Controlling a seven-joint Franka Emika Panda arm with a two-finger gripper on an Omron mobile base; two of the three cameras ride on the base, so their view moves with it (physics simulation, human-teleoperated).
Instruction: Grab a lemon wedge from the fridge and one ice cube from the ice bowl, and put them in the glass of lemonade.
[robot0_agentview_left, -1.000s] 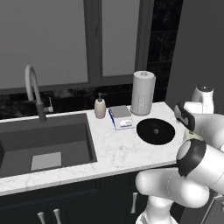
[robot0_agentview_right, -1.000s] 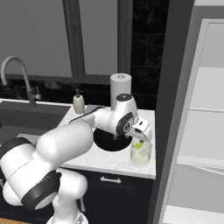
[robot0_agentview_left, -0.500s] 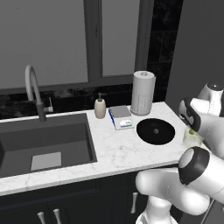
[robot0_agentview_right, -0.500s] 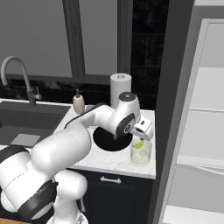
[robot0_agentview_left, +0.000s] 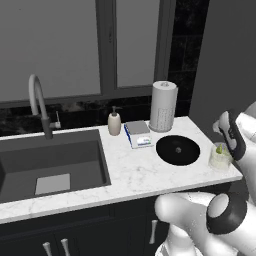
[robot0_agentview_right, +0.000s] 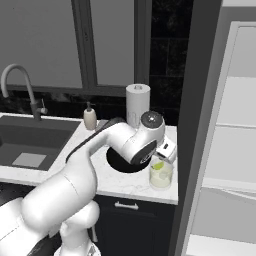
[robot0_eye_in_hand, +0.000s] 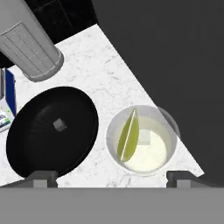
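Marble worktop (robot0_eye_in_hand: 109, 74) beside the dark fridge (robot0_eye_in_hand: 175, 57) carries everything you need. Your lemon wedge (robot0_eye_in_hand: 128, 134) already leans inside the glass of lemonade (robot0_eye_in_hand: 142, 140), and a pale cube appears to float there too; one cube (robot0_eye_in_hand: 59, 125) lies in the ice bowl (robot0_eye_in_hand: 48, 131) just beside it. You could judge the task practically done. Your hand (robot0_eye_in_hand: 111, 177) hangs above the glass, fingers spread wide and holding nothing, arm reaching over the bowl.

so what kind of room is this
A kitchen, rendered rather than real: a marble counter with a sink and tap, a paper-towel roll, and an open fridge beside it.
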